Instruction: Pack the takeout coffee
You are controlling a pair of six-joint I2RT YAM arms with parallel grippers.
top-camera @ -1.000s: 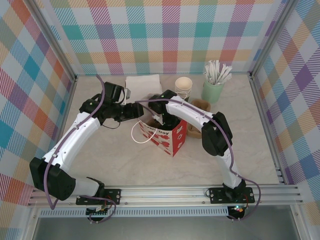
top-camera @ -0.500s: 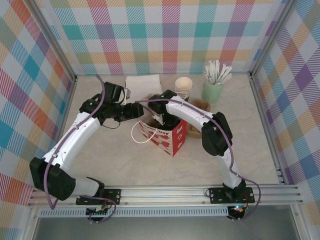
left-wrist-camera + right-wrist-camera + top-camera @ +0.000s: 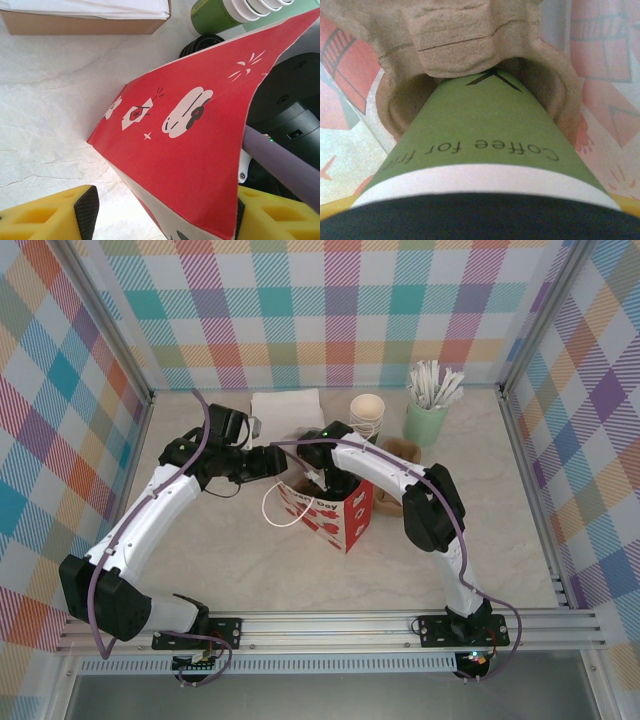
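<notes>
The right claw (image 3: 319, 479) is reaching down into the open top of the red paper bag with white cartoon prints (image 3: 335, 512), which stands on the pale marble-look desk (image 3: 250, 560). It is closed around the small dark green paper cup with the black plastic lid (image 3: 480, 130), gripping it near the lid end. A sliver of yellow finger (image 3: 330, 216) shows at each lower corner of the right wrist view.

The relation that matters is the cup's axis against the tray. Its long axis runs straight away from the claw, lid nearest and base farthest. The base points into a round well (image 3: 561, 102) of the brown moulded-pulp cup tray (image 3: 455, 30) lying in the bottom of the bag. The well's rim shows on both sides of the cup's base, so the two look lined up. Whether the base has bottomed out cannot be told.

The left claw (image 3: 162, 220) is at the bag's upper edge on the left-arm side. Its jaws are spread wide with the bag's red wall between them, which lies against one pad (image 3: 239, 216) and clear of the other.

The right arm is the one placed to finish. A straight push along the cup's own axis looks like what remains before it can let go.
</notes>
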